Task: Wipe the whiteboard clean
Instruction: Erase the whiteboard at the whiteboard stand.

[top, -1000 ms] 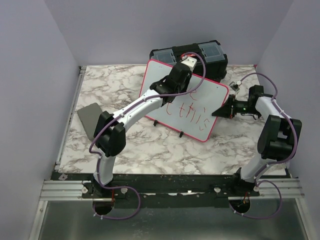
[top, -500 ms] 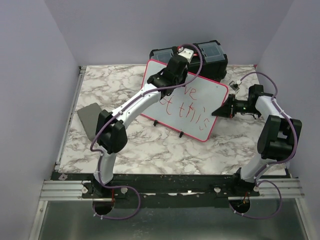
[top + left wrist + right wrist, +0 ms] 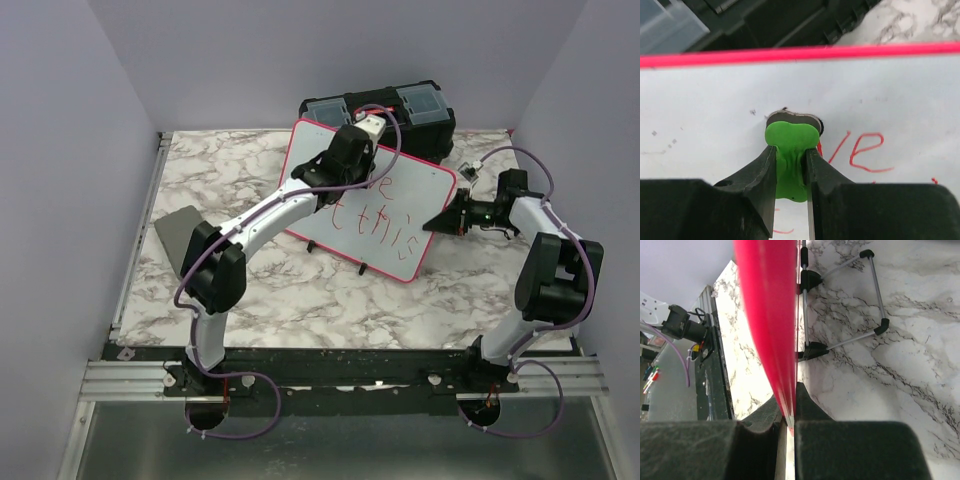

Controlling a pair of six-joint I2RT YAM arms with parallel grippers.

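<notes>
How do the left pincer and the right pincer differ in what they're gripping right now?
The left pincer is shut on a green eraser, its pad against the whiteboard face. The right pincer is shut on the board's pink rim itself. The left reaches over the board near its far edge; the right clamps its right edge. Both are shut.
</notes>
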